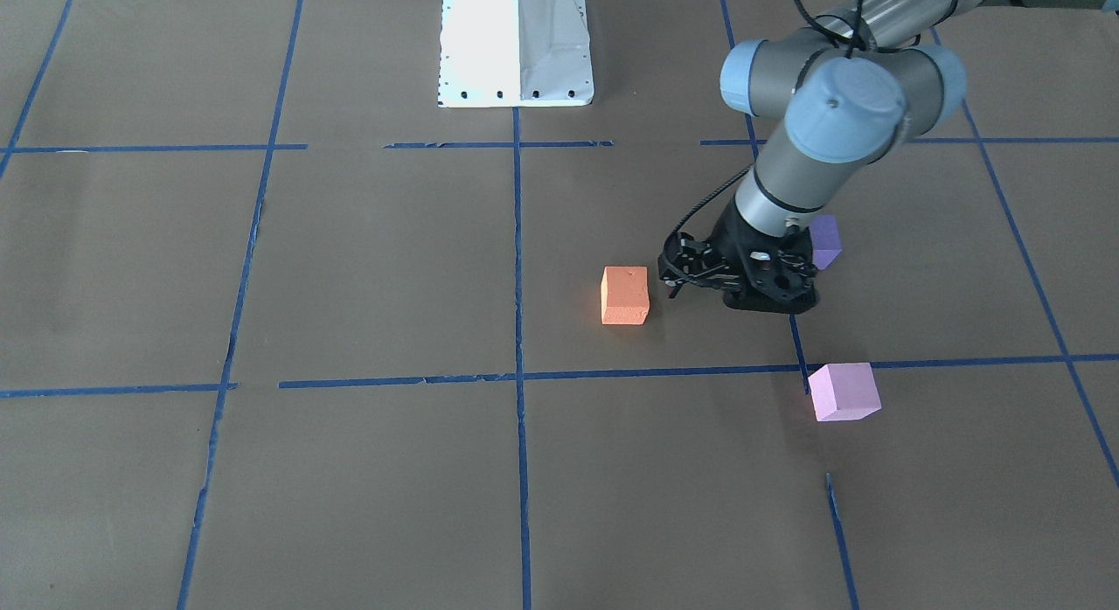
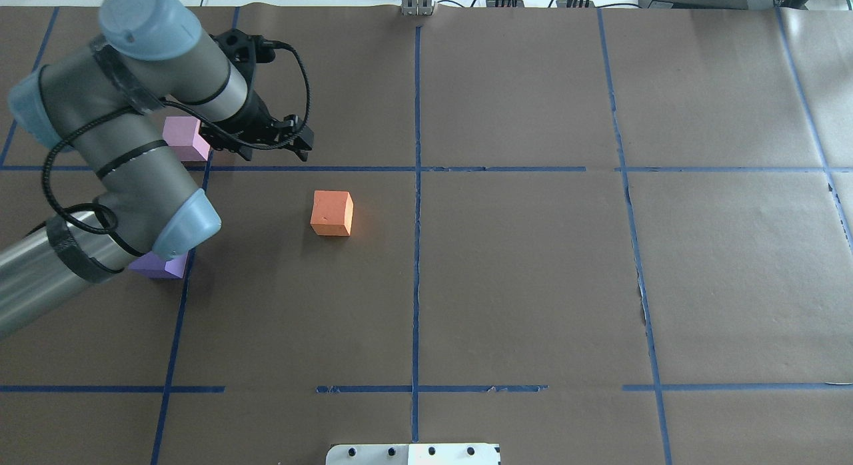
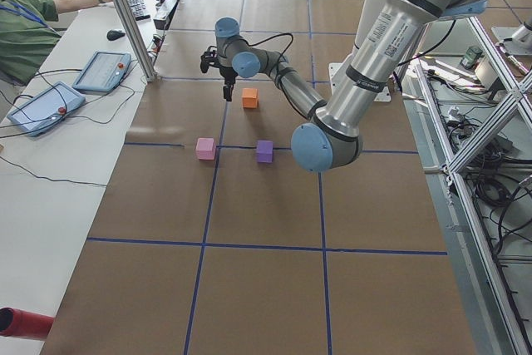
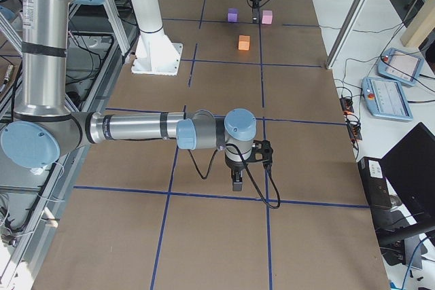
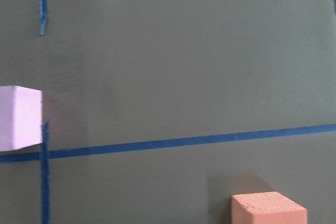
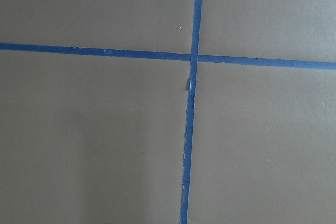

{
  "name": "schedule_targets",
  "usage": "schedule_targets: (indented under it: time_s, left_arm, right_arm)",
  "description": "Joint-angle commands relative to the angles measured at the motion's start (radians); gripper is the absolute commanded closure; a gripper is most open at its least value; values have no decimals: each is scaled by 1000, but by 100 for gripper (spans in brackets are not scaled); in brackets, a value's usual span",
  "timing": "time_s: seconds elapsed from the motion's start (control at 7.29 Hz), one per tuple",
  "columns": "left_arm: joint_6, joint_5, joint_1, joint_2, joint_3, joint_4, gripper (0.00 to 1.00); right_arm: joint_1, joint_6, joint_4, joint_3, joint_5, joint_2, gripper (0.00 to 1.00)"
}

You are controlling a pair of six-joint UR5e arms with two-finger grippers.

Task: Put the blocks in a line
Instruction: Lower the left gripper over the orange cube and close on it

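Note:
The orange block [image 1: 625,294] sits near the table's middle, also in the overhead view [image 2: 331,212]. The violet block [image 1: 825,240] lies partly behind my left arm [image 2: 156,265]. The pale pink block [image 1: 844,391] sits on a tape crossing [image 2: 183,137]. My left gripper [image 1: 771,300] points down at the table between the three blocks, touching none. It is open. The left wrist view shows the pink block [image 5: 18,116] and the orange block [image 5: 268,209], but no fingers. My right gripper [image 4: 236,183] hangs well above bare paper, far from the blocks.
Brown paper with a blue tape grid [image 2: 416,252] covers the table. The white robot base [image 1: 516,46] stands at the robot's edge. Control pendants [image 3: 100,72] and an operator [image 3: 25,22] are beside the far edge.

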Motion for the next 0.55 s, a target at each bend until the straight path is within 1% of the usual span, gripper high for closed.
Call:
schedule_targets:
  time_s: [0.0, 0.41]
  left_arm:
    - [-83, 107, 98, -45, 69, -46, 0]
    - [-121, 117, 148, -51, 113, -49, 0]
  right_arm:
    - [0, 0, 0, 0, 0, 0, 0]
    - [0, 0, 0, 1, 0, 0, 0]
